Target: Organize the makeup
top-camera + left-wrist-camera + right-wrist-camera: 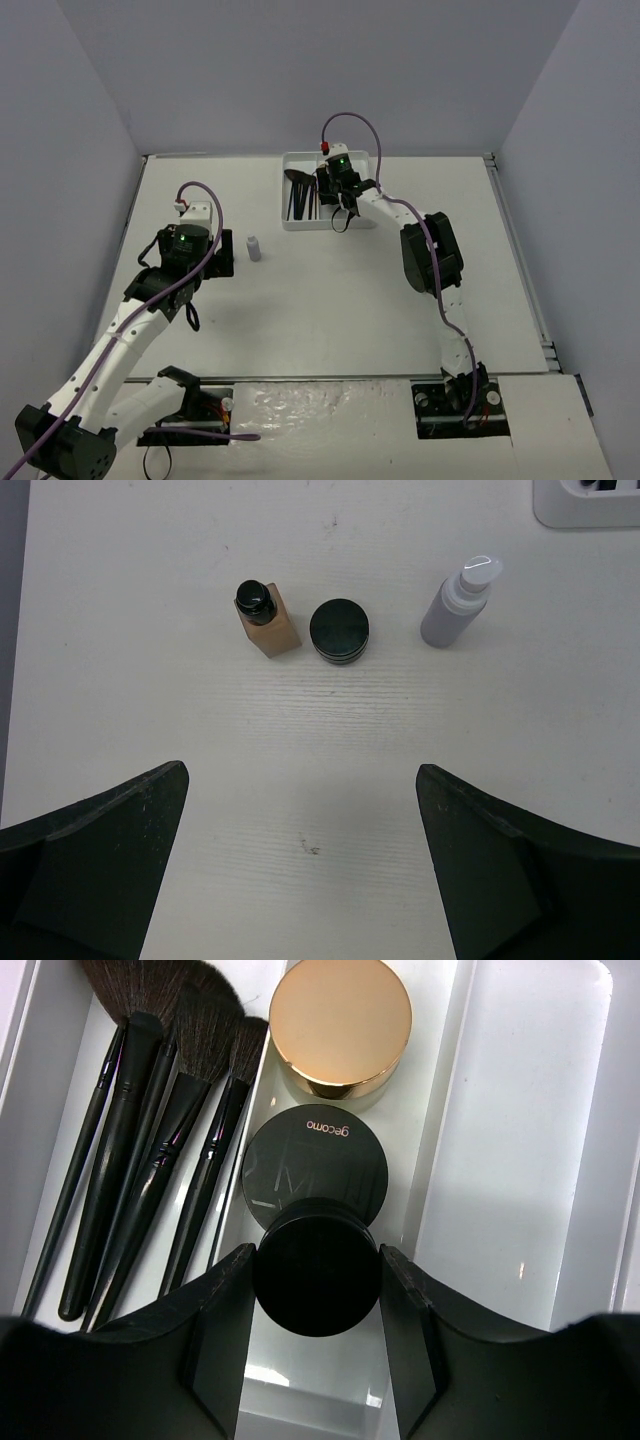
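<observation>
A white three-compartment tray (300, 224) sits at the far side of the table (330, 310). The right gripper (318, 1260) is over the tray's middle compartment, its jaws clamped on the sides of a small black compact (315, 1295). It cannot be told whether this compact hangs above the tray floor or rests on it. Just beyond it in the same compartment lie a larger black compact (315, 1165) with faint lettering and a gold-lidded jar (340, 1025), one behind the other. The left compartment holds several thin black brushes (150, 1130) lying lengthwise, bristles at the far end. Nothing shows in the visible part of the right compartment. Over the table to the left of the tray, the left gripper (300, 780) hovers with its jaws wide apart and nothing between them. Ahead of it stand a tan bottle (270, 625) with a black cap, a loose black compact (339, 630) just beside it, and a pale bottle (455, 610) with a white cap further right, near the tray's corner. The compacts look hard, light and glossy, so likely slippery. A grip across the round rim, as here, seems safest. The bottles look rigid but tall and easy to topple, and are probably best taken around the body below the cap.
</observation>
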{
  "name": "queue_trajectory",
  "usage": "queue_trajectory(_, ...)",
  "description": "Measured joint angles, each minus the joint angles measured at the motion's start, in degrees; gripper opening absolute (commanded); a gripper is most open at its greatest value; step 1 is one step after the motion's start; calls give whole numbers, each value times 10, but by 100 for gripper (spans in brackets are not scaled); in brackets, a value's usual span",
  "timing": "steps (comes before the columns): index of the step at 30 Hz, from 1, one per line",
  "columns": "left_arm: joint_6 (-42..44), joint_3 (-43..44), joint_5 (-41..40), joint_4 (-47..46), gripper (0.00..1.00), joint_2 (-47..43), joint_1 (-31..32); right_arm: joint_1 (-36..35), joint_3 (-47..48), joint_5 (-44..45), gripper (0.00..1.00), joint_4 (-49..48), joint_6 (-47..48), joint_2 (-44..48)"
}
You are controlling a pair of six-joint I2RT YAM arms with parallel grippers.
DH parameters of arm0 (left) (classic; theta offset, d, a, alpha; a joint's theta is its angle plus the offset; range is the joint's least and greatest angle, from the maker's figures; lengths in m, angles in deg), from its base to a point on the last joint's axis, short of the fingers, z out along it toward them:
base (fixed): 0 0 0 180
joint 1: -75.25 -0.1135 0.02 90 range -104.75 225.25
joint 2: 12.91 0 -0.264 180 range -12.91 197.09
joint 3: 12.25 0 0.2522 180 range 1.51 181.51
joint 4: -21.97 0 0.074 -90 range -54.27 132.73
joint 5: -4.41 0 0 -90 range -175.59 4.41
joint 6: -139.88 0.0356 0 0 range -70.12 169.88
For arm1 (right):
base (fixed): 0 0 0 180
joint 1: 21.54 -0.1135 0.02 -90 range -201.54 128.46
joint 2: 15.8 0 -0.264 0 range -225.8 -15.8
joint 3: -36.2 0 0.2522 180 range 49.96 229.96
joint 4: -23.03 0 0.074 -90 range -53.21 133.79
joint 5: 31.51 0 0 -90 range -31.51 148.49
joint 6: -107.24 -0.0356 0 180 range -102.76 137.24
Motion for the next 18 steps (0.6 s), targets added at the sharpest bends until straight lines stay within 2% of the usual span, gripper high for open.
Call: queue_trajectory(18, 0, 0, 4, 0, 97, 0, 0, 0, -59, -6, 0, -14, -11, 34)
